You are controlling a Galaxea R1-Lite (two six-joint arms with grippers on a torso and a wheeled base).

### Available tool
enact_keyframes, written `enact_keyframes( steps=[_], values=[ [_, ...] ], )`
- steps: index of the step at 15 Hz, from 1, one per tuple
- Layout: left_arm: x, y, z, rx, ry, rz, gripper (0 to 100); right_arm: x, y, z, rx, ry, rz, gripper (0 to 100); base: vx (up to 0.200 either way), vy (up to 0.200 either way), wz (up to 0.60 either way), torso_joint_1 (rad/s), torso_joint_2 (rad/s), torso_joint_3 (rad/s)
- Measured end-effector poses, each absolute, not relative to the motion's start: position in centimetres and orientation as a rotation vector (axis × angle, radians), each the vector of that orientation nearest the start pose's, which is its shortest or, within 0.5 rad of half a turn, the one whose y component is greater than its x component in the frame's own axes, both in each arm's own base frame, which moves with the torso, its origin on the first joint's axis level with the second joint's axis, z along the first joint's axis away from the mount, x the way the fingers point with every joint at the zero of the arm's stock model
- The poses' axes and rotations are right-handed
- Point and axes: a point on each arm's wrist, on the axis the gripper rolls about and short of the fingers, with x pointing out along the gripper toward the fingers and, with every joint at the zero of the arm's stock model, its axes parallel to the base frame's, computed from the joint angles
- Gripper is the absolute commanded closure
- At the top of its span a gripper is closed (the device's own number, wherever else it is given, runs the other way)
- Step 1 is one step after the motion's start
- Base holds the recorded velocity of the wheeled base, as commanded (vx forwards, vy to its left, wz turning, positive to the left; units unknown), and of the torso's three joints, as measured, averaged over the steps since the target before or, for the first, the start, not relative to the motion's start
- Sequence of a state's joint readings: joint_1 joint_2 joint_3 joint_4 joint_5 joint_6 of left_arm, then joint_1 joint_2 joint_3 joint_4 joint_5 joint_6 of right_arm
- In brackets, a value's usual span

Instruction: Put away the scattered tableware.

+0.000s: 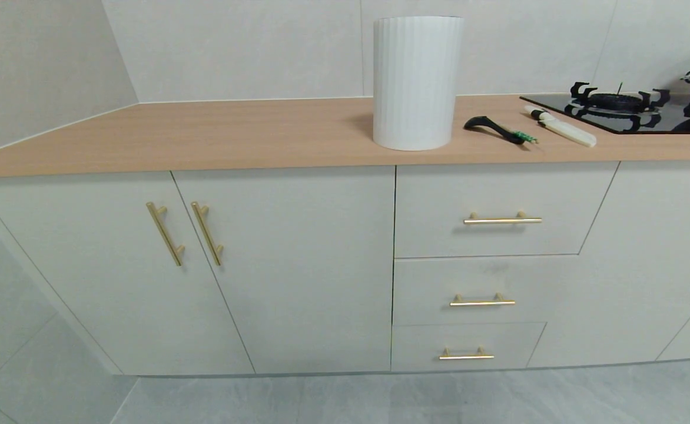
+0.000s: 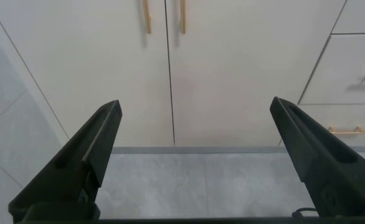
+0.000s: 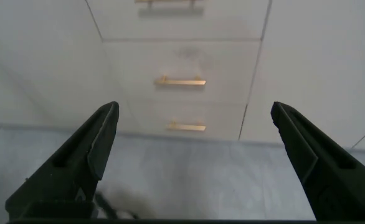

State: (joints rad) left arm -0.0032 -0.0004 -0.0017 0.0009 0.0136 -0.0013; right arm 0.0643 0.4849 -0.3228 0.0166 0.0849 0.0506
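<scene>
- Two small kitchen tools lie on the wooden worktop [image 1: 203,132], on the right side, between the tall white pot [image 1: 417,82] and the stove [image 1: 622,109].
- The black tool [image 1: 498,129] lies just right of the pot. The white tool [image 1: 563,126] lies a bit farther right, close to the stove's edge. They are near each other but not touching.
- Both tools look thin, stiff and light. I think they would be easy to lift but could slip, as they lie flat on the smooth top.
- The best place to grab each one looks like the middle of its handle. The white one may have a sharp end; I cannot tell from here.
- A drawer looks like the place for them. The pot looks ribbed and stands upright, so a bump might tip it.
- I count two tools, one pot, three drawers [image 1: 480,288], two cupboard doors [image 1: 298,265] and five gold handles [image 1: 501,220].
- The left claw [image 2: 195,162] is spread wide with nothing in it. It hangs low in front of the doors, well away from the tools.
- The right claw [image 3: 195,162] is spread wide too and holds nothing. It hangs low in front of the drawers.
</scene>
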Motion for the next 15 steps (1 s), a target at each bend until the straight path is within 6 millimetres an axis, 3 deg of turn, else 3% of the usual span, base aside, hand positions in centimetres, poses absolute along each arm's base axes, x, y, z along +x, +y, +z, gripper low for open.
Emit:
enact_keyframes(
  steps=[4,7,10,13,15],
  values=[
    [-2.3,0.0,7.6,-0.001,-0.002,0.010,0,11.6,1.4,21.2,0.055,0.409,0.183,0,0.000,0.000,0.00,0.000,0.00,0.000],
    [-2.3,0.0,7.6,-0.001,-0.001,0.010,0,20.2,2.8,21.3,0.050,0.558,0.203,0,0.000,0.000,0.00,0.000,0.00,0.000],
    [-2.3,0.0,7.6,-0.002,-0.002,0.010,0,26.4,4.7,18.3,0.034,0.704,0.233,0,0.000,0.000,0.00,0.000,0.00,0.000],
    [-2.3,0.0,7.6,-0.002,-0.002,0.010,0,30.3,5.8,14.0,0.024,0.798,0.239,0,0.000,0.000,0.00,0.000,0.00,0.000],
    [-2.3,0.0,7.6,-0.002,-0.002,0.010,0,32.7,6.2,11.3,0.019,0.766,0.226,0,0.000,0.000,0.00,0.000,0.00,0.000]
  ],
)
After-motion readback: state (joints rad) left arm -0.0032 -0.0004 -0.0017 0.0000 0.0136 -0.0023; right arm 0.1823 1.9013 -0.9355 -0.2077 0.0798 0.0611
